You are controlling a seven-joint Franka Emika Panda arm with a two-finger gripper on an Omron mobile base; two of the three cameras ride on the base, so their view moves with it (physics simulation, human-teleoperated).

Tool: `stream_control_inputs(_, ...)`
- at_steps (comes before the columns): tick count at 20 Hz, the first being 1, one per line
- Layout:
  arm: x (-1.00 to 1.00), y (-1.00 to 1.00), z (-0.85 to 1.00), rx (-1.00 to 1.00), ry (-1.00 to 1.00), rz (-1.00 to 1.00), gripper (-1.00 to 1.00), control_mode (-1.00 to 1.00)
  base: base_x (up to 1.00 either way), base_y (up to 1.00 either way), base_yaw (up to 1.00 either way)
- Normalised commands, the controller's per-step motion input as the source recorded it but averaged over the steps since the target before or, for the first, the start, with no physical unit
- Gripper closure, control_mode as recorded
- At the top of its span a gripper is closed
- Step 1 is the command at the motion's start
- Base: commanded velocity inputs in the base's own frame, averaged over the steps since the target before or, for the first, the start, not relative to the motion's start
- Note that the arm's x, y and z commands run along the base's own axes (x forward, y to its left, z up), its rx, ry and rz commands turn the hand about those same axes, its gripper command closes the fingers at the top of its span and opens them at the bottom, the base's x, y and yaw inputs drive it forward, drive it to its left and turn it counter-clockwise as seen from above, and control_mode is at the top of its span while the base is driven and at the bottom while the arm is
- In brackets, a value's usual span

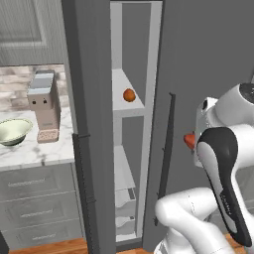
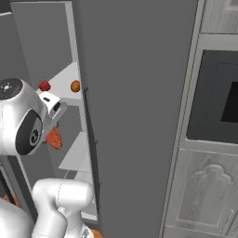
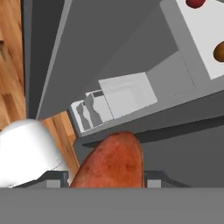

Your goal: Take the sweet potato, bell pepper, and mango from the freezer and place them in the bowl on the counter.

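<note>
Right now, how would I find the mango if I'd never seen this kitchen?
Look for the tall dark grey freezer beside the white marble counter, with its narrow pale compartment open. On the upper shelf inside sits the mango, a smooth orange oval. The bell pepper on the same shelf is smaller-looking and bright red, and the sweet potato is a long reddish lump at the end effector.

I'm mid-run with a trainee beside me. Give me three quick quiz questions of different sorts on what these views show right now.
1. True or false: the gripper is shut on the sweet potato.
2. Which two task items lie on the freezer shelf? A) bell pepper and mango B) mango and sweet potato C) none
3. Fill in: the bowl stands on the ___, beside the freezer.

Key: 1 true; 2 A; 3 counter.
</note>
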Motion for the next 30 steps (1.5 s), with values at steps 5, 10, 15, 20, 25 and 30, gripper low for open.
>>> stream_control_inputs(5, -0.26, -0.29, 0.00, -0.03, 0.00, -0.09, 1.00, -1.00, 0.00, 0.00, 0.00)
stream_control_inputs(10, -0.11, -0.38, 0.00, -0.02, 0.00, -0.10, 1.00, -1.00, 0.00, 0.00, 0.00)
stream_control_inputs(15, -0.36, -0.05, 0.00, 0.00, -0.03, -0.03, 1.00, -1.00, 0.00, 0.00, 0.00)
stream_control_inputs(20, -0.20, 0.00, 0.00, 0.00, -0.02, -0.01, 1.00, 1.00, -0.80, 0.12, -0.04)
stream_control_inputs(25, 0.00, 0.00, 0.00, 0.00, 0.00, 0.00, 1.00, 1.00, -0.91, 0.87, -0.02)
stream_control_inputs(30, 0.00, 0.00, 0.00, 0.00, 0.00, 0.00, 1.00, 1.00, -0.12, 1.00, 0.01)
